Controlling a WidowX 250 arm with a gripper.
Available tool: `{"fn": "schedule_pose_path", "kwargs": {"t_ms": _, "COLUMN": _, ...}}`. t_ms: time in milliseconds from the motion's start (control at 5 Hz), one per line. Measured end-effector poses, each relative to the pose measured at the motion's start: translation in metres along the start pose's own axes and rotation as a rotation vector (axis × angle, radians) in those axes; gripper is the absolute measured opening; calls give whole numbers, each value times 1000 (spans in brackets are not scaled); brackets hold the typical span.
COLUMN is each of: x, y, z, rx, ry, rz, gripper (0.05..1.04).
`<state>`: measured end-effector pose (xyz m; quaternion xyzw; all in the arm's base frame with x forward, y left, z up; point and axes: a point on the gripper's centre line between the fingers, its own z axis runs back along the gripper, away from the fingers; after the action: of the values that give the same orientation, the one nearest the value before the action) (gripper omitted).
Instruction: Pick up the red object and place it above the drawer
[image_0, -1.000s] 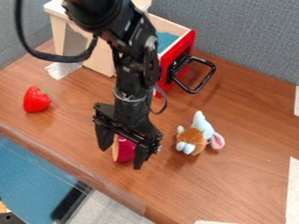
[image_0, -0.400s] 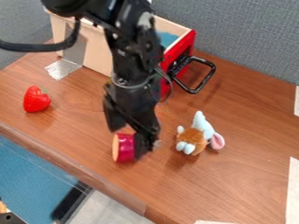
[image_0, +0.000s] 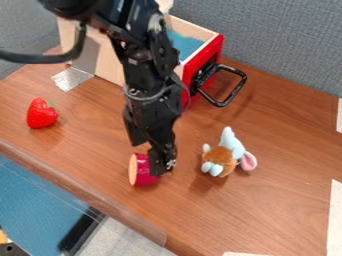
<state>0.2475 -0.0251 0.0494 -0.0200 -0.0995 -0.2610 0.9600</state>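
Camera view: gripper (image_0: 145, 159) low over the wooden table (image_0: 267, 210), jaws parted; one finger overlaps the right side of the red object (image_0: 147, 174), contact unclear. Object lies on the tabletop, tan face leftward, between toy strawberry (image_0: 42, 114) and plush toy (image_0: 226, 154); open drawer (image_0: 208, 54) behind.

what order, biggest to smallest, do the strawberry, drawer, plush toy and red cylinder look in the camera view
Drawer
Plush toy
Strawberry and red cylinder: too alike to rank, the cylinder being partly hidden
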Motion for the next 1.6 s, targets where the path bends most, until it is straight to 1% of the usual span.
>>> {"fn": "schedule_pose_path", "kwargs": {"t_ms": 200, "x": -2, "y": 2, "z": -16, "rx": -4, "ry": 30, "rz": -46, "gripper": 1001}}
{"fn": "schedule_pose_path", "kwargs": {"t_ms": 400, "x": -3, "y": 7, "z": -25, "rx": 13, "ry": 58, "rz": -52, "gripper": 1001}}
{"fn": "schedule_pose_path", "kwargs": {"t_ms": 600, "x": -6, "y": 10, "z": -37, "rx": 20, "ry": 90, "rz": -41, "gripper": 1001}}
{"fn": "schedule_pose_path", "kwargs": {"t_ms": 800, "x": -11, "y": 12, "z": -42, "rx": 27, "ry": 120, "rz": -31, "gripper": 969}}
{"fn": "schedule_pose_path", "kwargs": {"t_ms": 1000, "x": -12, "y": 9, "z": -42, "rx": 28, "ry": 122, "rz": -22, "gripper": 820}}
{"fn": "schedule_pose_path", "kwargs": {"t_ms": 1200, "x": -16, "y": 6, "z": -40, "rx": 25, "ry": 138, "rz": 9, "gripper": 787}}
{"fn": "schedule_pose_path", "kwargs": {"t_ms": 1400, "x": 1, "y": 14, "z": -19, "rx": 47, "ry": 121, "rz": 105, "gripper": 787}}
{"fn": "schedule_pose_path", "kwargs": {"t_ms": 1600, "x": 31, "y": 34, "z": 9, "rx": 88, "ry": 77, "rz": 270, "gripper": 787}}
